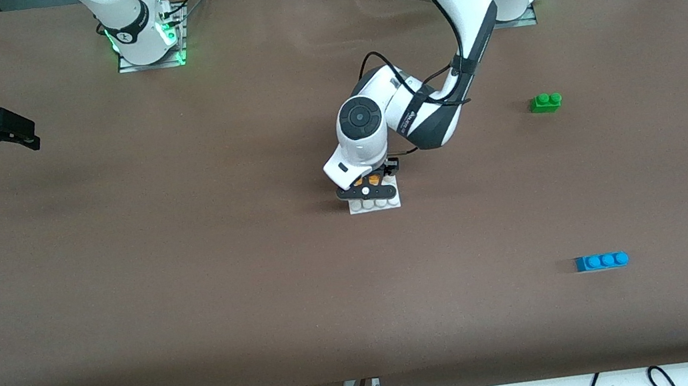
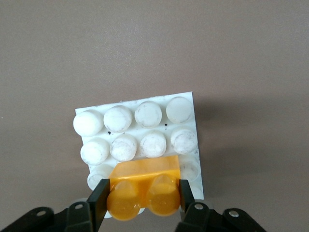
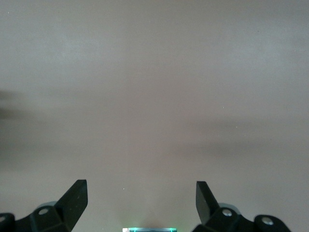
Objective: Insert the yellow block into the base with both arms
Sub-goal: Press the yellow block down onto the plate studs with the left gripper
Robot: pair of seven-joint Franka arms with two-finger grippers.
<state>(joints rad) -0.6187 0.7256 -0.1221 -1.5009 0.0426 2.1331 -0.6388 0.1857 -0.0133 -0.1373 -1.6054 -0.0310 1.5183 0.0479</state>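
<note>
The white studded base (image 1: pixel 374 204) lies flat near the table's middle. My left gripper (image 1: pixel 370 186) is down over it, shut on the yellow block (image 1: pixel 374 180). In the left wrist view the yellow block (image 2: pixel 145 186) is clamped by its two short ends in the left gripper (image 2: pixel 142 193), studs toward the camera. It covers the rows of the base (image 2: pixel 188 104) farther from the front camera. I cannot tell whether it is pressed onto the studs. My right gripper (image 1: pixel 19 131) waits open above the table's right-arm end. The right wrist view shows the right gripper (image 3: pixel 141 186) over bare tabletop.
A green two-stud brick (image 1: pixel 545 102) lies toward the left arm's end of the table. A blue three-stud brick (image 1: pixel 601 261) lies at that same end, nearer the front camera. Brown tabletop surrounds the base.
</note>
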